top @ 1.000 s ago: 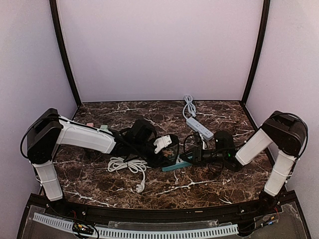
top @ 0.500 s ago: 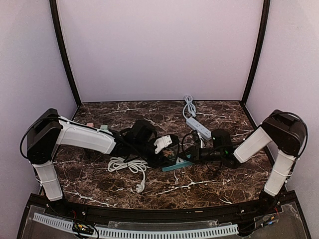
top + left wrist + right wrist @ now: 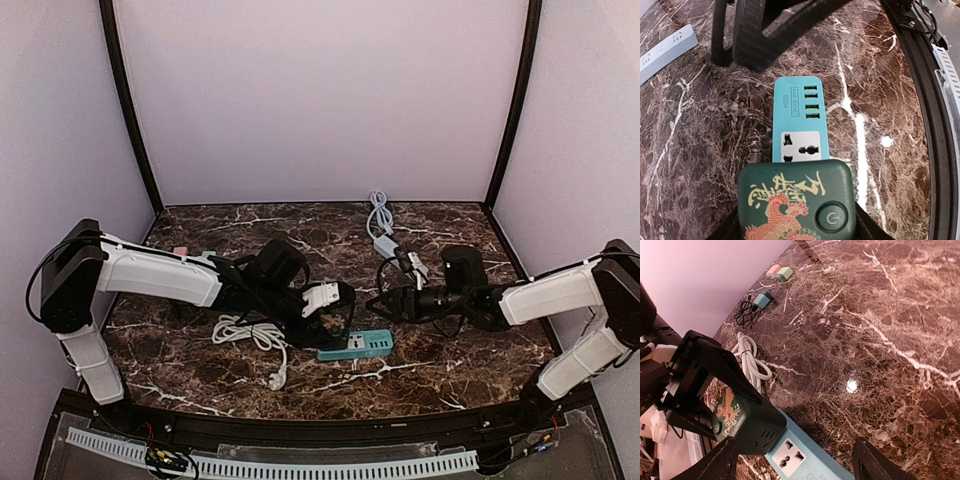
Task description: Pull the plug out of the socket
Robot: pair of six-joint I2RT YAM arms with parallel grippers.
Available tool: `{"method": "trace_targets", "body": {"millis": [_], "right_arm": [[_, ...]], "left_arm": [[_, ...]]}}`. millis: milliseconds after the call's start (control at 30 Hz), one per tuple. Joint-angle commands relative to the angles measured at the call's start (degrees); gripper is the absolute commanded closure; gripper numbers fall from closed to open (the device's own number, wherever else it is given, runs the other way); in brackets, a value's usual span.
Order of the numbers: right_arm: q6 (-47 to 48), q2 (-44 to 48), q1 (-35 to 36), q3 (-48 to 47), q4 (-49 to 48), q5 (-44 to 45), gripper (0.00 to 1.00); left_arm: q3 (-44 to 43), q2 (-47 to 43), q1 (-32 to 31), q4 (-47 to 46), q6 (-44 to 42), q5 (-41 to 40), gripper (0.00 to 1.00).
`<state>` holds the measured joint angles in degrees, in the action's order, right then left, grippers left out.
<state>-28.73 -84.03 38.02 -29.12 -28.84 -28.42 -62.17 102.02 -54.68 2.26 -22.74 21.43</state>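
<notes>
The socket is a teal power strip (image 3: 366, 345) with a dark green, dragon-printed end block (image 3: 796, 205). My left gripper (image 3: 333, 322) is shut on that block, one finger on each side. The strip's white outlet (image 3: 800, 145) is bare, with nothing plugged in, and it is equally bare in the right wrist view (image 3: 790, 456). My right gripper (image 3: 377, 303) hovers just past the strip's far end, open, with nothing between its fingers. A black cord (image 3: 383, 270) loops beside it. I cannot make out the plug itself.
A pale blue power strip (image 3: 397, 252) with a white lead lies at the back centre. A coiled white cable (image 3: 248, 334) lies left of the socket. Small chargers (image 3: 781, 273) and a black cord bundle (image 3: 746, 314) sit at the far left.
My right gripper has opened and risen away from the teal strip. The left gripper has carried the strip nearer the front edge, and its outlet is now bare.
</notes>
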Motion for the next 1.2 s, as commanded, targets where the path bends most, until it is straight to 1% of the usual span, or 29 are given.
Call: {"method": "trace_targets", "body": {"millis": [0,67,200,267,333,433,533,733,867,1000,1100,1133,1167], "right_arm": [[9.67,4.15,0.43,2.1,6.08,-0.6,0.21],[12.19,5.04,1.27,3.13,6.32,-1.77,0.21],[17.2,5.1,6.68,3.7,8.08,-0.18,0.21],[19.41,4.51,10.55,3.87,8.55,2.76,0.21],[20.49,3.92,12.34,3.95,8.46,4.68,0.21],[21.35,2.9,13.29,2.94,9.25,7.47,0.21],[21.61,1.91,13.68,2.67,9.27,8.4,0.21],[21.13,0.97,13.84,2.02,10.08,10.04,0.21],[20.98,2.86,13.84,2.61,9.93,10.42,0.21],[20.78,4.61,13.84,3.08,9.94,10.9,0.21],[20.85,5.45,13.86,2.68,10.64,10.86,0.2],[21.02,5.48,13.84,2.3,11.42,11.0,0.2],[21.26,5.19,13.85,1.67,12.19,11.18,0.2]], "left_arm": [[3.51,-6.35,-0.49,2.63,0.34,5.09,0.76],[4.88,-8.09,-0.44,3.3,-0.68,5.1,0.76],[6.07,-10.19,-0.45,6.4,-3.64,5.68,0.76],[6.2,-10.47,-0.44,7.94,-4.7,5.88,0.76],[6.17,-10.52,-0.45,8.93,-4.88,5.82,0.76],[6.23,-10.48,-0.45,9.45,-4.64,5.72,0.78],[6.31,-11.17,-0.52,9.19,-3.83,4.4,0.78],[6.41,-15.0,-0.44,5.13,-0.16,2.44,0.79],[3.32,-16.19,0.01,7.44,2.84,-1.06,0.79],[-3.05,-16.5,2.09,11.93,8.7,-4.36,0.81],[-7.17,-16.47,4.15,16.73,15.93,-10.77,0.88],[-9.48,-16.31,5.39,20.35,17.71,-12.02,0.89],[-10.7,-15.99,6.13,22.23,21.86,-14.31,0.93]]}}
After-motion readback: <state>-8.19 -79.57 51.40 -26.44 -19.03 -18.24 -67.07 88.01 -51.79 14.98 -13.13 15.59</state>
